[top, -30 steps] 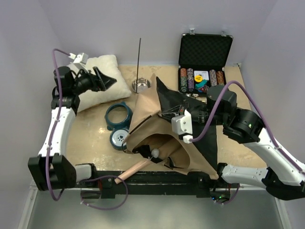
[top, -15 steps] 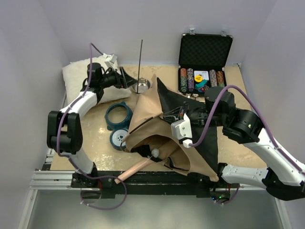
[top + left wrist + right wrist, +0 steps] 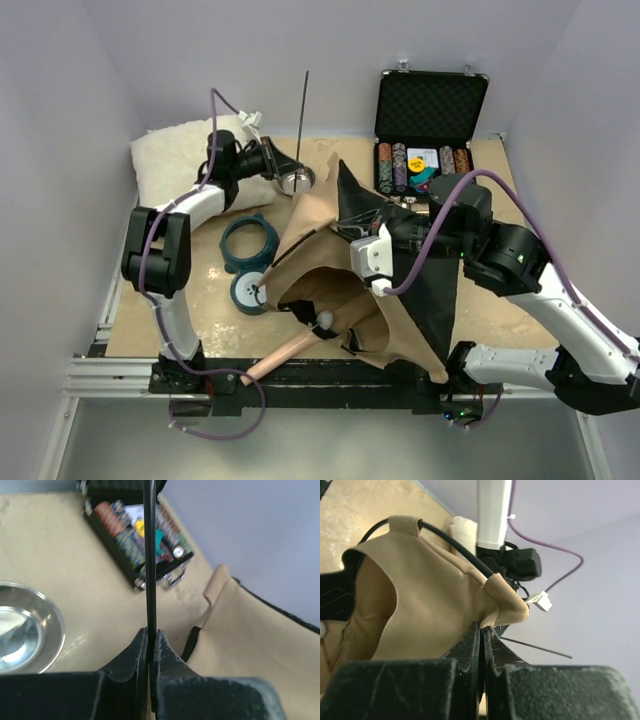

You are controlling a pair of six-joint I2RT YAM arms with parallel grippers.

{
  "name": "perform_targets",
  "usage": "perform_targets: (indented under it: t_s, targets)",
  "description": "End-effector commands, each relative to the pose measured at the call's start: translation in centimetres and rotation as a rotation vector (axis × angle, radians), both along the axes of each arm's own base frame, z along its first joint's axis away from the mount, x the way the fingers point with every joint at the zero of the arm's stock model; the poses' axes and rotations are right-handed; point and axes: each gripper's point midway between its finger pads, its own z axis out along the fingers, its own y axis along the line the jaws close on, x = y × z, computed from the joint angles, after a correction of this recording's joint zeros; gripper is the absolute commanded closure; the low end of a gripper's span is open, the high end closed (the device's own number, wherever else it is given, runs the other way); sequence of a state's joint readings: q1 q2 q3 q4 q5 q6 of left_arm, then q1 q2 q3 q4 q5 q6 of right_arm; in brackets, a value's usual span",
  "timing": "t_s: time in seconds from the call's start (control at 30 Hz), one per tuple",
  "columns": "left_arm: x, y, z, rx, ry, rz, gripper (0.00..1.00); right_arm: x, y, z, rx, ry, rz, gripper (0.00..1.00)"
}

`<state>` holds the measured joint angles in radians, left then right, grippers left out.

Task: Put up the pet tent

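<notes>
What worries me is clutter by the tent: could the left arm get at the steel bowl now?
Only partly, it seems: the left gripper sits beside the steel bowl, but it is shut on the pole.

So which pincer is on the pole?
The left pincer: it is shut on the thin dark pole near the steel bowl. The right pincer is shut on a tan corner of the pet tent instead.
</notes>
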<state>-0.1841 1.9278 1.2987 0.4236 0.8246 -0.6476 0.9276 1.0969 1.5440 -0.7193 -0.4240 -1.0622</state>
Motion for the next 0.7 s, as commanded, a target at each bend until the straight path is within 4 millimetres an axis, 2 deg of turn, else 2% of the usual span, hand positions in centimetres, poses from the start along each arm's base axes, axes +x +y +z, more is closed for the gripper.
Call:
perform_targets:
  t_s: [0.0,0.07,0.13,0.2,0.27,0.33,0.37,0.43,0.5,0.53,0.6,0.67]
  targets:
    - [-3.1,0.8,11.2,-0.173,-0.327,-0.091,1.00,2.1,-0.8,2.3,0.030,-0.018,-0.133,1.00]
    - [-4.9,1.7,14.0,-0.194,-0.432,-0.085,1.00,2.7,-1.1,4.0,0.054,-0.051,-0.169,1.00]
    - [-6.2,2.3,15.9,-0.201,-0.511,-0.072,1.00,3.2,-1.5,5.1,0.057,-0.101,-0.192,1.00]
    - [-6.9,3.1,17.4,-0.209,-0.579,-0.034,1.00,4.3,-2.1,5.1,0.025,-0.157,-0.244,0.98]
    - [-7.3,4.3,18.3,-0.212,-0.622,0.015,1.00,5.6,-3.3,4.8,-0.007,-0.201,-0.324,0.90]
    - [-7.6,5.1,19.1,-0.212,-0.654,0.040,1.00,6.2,-4.6,4.5,-0.034,-0.232,-0.376,0.70]
    - [-7.8,5.4,19.2,-0.212,-0.663,0.043,1.00,6.2,-5.2,4.2,-0.043,-0.232,-0.392,0.50]
    - [-8.6,5.6,19.2,-0.194,-0.697,0.039,1.00,6.0,-6.6,2.7,-0.088,-0.203,-0.428,0.25]
    - [-9.9,5.5,18.8,-0.179,-0.718,0.020,1.00,4.9,-8.0,0.3,-0.135,-0.133,-0.437,0.10]
    - [-10.3,5.6,18.5,-0.171,-0.725,0.017,1.00,3.6,-8.9,-0.8,-0.151,-0.084,-0.422,0.05]
    - [-11.3,5.5,17.8,-0.155,-0.736,0.005,1.00,1.0,-9.8,-2.7,-0.155,0.046,-0.380,0.01]
    - [-12.0,5.6,17.3,-0.137,-0.748,0.001,1.00,-2.1,-10.3,-3.1,-0.123,0.166,-0.309,0.01]
